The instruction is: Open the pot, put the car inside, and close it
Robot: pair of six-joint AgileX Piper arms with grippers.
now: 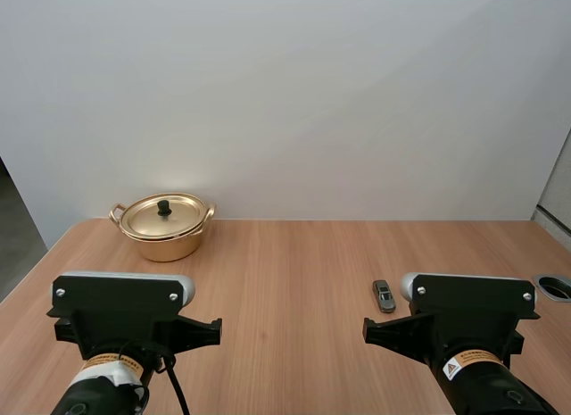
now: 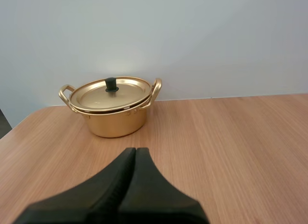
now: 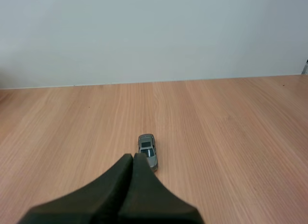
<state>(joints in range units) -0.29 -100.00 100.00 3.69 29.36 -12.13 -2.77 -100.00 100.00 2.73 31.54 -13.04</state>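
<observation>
Closest to me are my two arms, at the near edge of the wooden table [image 1: 294,272]. I use the high view like a clock face, with 12 at the far wall.

My left arm [image 1: 120,312] sits at about 7 o'clock. The left gripper [image 2: 135,149] has its two black fingers pressed together into one dark wedge. It holds nothing and hangs over bare wood.

My right arm [image 1: 468,317] sits at about 5 o'clock. The right gripper [image 3: 133,155] is pressed together in the same way, with nothing in it.

Next comes the car [image 3: 147,149]. It is small and grey and sits flat on the table, just past the right fingertips, at about 1 o'clock from them. The tips do not touch it. In the high view the car [image 1: 384,295] is at about 3 o'clock, just beside the right arm, with its length pointing toward the wall.

A round hole with a grey rim [image 1: 555,287] is at the right edge of the table.

Farthest away is the gold pot [image 2: 115,123], at about 11 o'clock from the left fingertips and well apart from them. In the high view the pot [image 1: 165,236] sits at about 10 o'clock, near the wall. Its lid [image 2: 113,96] is on, with a black knob [image 2: 111,84] in the middle. One handle sticks out on each side.
</observation>
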